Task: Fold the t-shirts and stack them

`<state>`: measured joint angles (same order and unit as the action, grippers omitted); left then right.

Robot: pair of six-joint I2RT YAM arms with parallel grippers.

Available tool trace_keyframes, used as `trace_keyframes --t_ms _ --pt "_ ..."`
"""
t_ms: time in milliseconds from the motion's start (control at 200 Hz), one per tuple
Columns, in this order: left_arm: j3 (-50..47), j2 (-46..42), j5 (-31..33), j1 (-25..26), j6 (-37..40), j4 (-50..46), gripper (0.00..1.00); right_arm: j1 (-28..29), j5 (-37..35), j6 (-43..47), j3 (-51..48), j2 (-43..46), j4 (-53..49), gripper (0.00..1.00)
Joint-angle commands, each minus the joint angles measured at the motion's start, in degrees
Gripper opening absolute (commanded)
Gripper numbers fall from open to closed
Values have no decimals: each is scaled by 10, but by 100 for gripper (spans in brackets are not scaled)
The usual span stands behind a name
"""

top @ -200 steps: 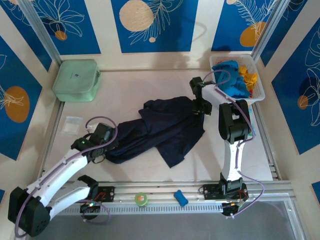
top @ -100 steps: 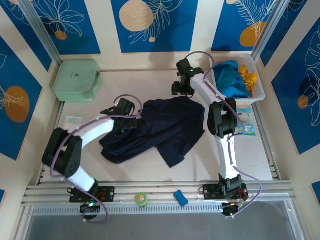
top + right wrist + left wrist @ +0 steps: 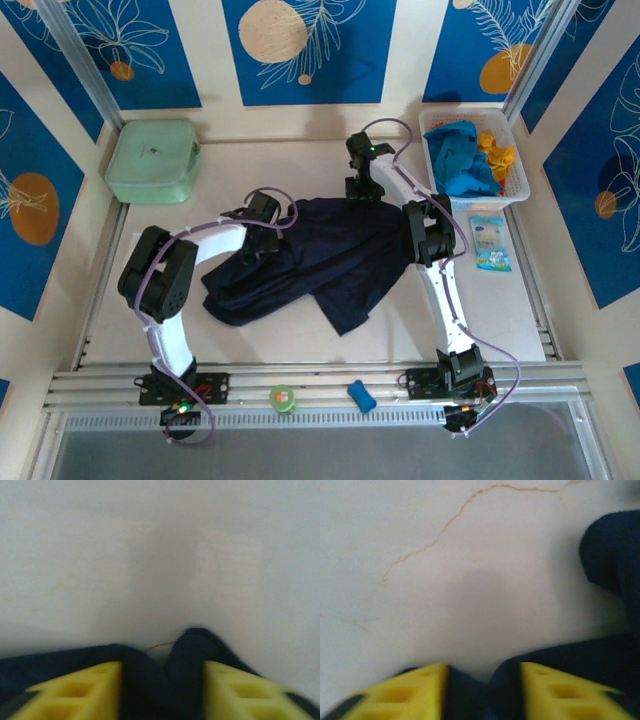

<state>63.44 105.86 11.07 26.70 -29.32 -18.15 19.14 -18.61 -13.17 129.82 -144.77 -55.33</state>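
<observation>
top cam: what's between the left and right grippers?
The dark navy t-shirt: its far edge spans from the left gripper to the right gripper in the top external view. Both wrist views show its cloth between the open fingers.

The right tool point(image 3: 162, 675) is closing on a fold of navy t-shirt point(image 3: 192, 647) over the pale table point(image 3: 150, 545).

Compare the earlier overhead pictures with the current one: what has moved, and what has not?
The left gripper and right gripper, each now closing on the navy shirt, moved toward the far side of the table, the left farthest, while the shirt hardly moved. The basket and green box stayed put.
</observation>
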Motion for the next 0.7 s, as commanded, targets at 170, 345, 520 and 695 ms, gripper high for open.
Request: trace_keyframes --t_ms 170,345,520,695 --pt "-20 -55 47 0 -2 -31 0 -23 -9 -22 -61 36 -9 0" --pt "-9 -163 157 -3 5 -77 0 -49 -24 -46 -110 95 19 0" --pt "7 -225 245 -25 37 -85 0 -83 -52 -99 -140 126 34 0" --pt "33 -211 251 -64 68 -31 0 -98 -38 -126 -131 120 51 0"
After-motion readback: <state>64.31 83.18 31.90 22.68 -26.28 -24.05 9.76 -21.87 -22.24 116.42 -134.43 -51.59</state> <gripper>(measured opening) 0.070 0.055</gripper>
